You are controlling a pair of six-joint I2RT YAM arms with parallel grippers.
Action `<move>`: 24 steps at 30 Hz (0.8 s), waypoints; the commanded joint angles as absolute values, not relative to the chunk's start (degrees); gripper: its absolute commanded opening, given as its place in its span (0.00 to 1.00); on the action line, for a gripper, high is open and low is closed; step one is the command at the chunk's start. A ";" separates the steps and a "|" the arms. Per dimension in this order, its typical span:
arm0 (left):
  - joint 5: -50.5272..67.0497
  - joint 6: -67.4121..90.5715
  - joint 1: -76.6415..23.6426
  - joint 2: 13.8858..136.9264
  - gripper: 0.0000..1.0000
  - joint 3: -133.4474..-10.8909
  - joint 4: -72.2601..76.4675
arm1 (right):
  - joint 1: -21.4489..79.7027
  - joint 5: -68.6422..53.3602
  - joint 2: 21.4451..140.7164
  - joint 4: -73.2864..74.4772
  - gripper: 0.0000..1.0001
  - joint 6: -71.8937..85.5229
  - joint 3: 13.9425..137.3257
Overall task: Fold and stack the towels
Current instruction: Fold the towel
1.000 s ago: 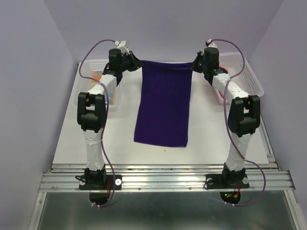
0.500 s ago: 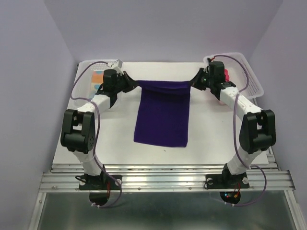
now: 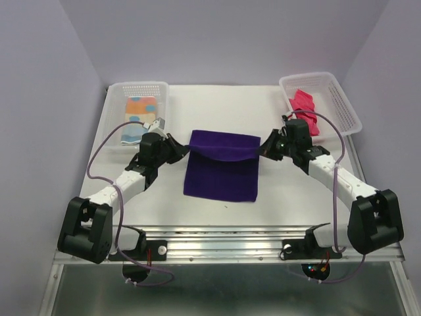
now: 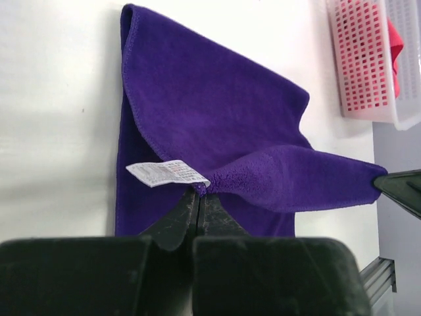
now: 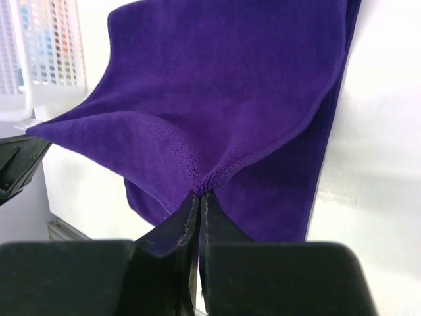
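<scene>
Purple rectangular cloth towel (image 3: 220, 172): raised far edge came down, nearward over itself; left jaws, right jaws pinched corners; fold underway.

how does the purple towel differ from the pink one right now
The purple towel lies on the table, while the pink towel sits in the right basket. The purple towel is pinched at two corners by the left fingers and right fingers; the pink towel is untouched. The purple towel is mostly flat with one edge lifted over it; the pink towel is bunched up. Both are plain single-colour cloths.
</scene>
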State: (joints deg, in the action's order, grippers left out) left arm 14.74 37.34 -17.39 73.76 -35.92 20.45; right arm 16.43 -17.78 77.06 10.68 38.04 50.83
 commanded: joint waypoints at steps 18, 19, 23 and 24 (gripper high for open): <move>8.00 42.98 -23.03 63.46 0.00 -22.77 12.66 | 21.71 -16.78 66.89 17.49 0.01 41.04 38.24; 7.74 43.33 -23.11 63.11 0.00 -22.33 12.66 | 21.80 -17.14 66.97 17.40 0.01 41.31 37.71; 7.65 44.03 -23.29 63.81 0.00 -21.18 12.39 | 22.32 -18.54 68.64 14.68 0.01 42.80 34.63; 7.65 43.86 -23.29 64.07 0.00 -21.18 12.04 | 22.50 -19.07 68.99 14.16 0.01 42.98 34.02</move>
